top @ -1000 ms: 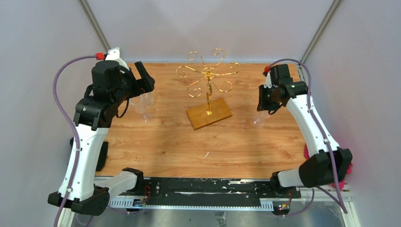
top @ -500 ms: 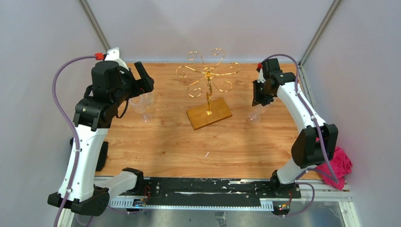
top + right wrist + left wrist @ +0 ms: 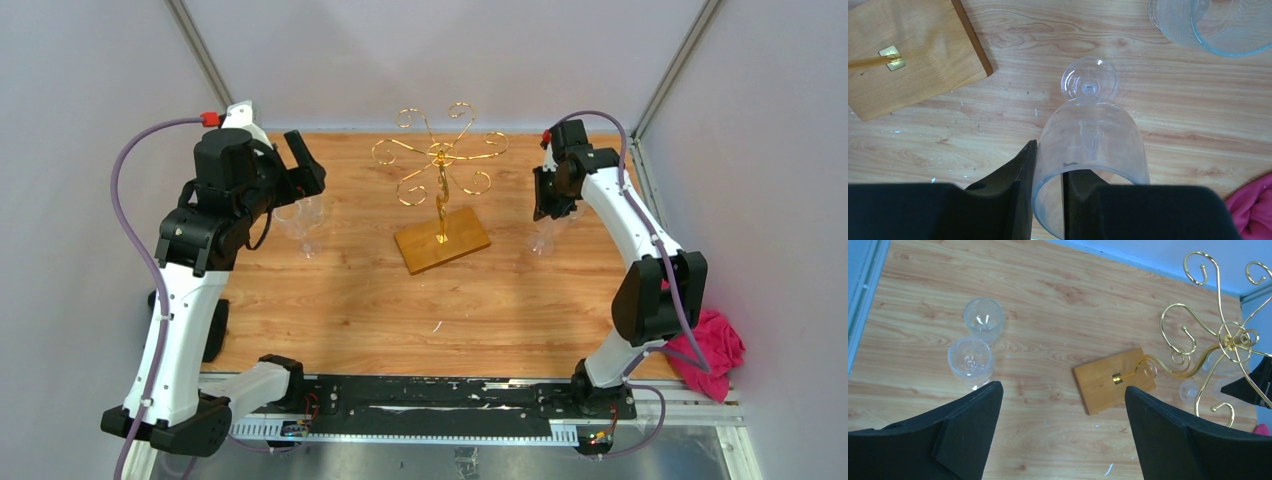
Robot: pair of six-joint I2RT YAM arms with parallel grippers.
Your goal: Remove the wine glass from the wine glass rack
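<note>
- Two glasses (image 3: 970,357) stand upright on the desk (image 3: 400,300), left of the rack (image 3: 440,160), just beside each other.
- Left claw (image 3: 1063,390) hangs above the desk near them, jaws wide apart, holding nothing.
- Rack stands mid-desk on its wooden base (image 3: 441,240); gold scroll arms spread from the pole top.
- Wine glass (image 3: 1088,135) is off the rack, to its right and apart from it, upright with its foot down; cannot tell if the foot touches the wood.
- Right claw (image 3: 1049,160) grips the wine glass at the rim, one finger outside the bowl, one inside.
- Spare glass (image 3: 1198,25) sits just beyond the held one.
- Pink cloth (image 3: 1253,205) lies by the desk's right edge.
</note>
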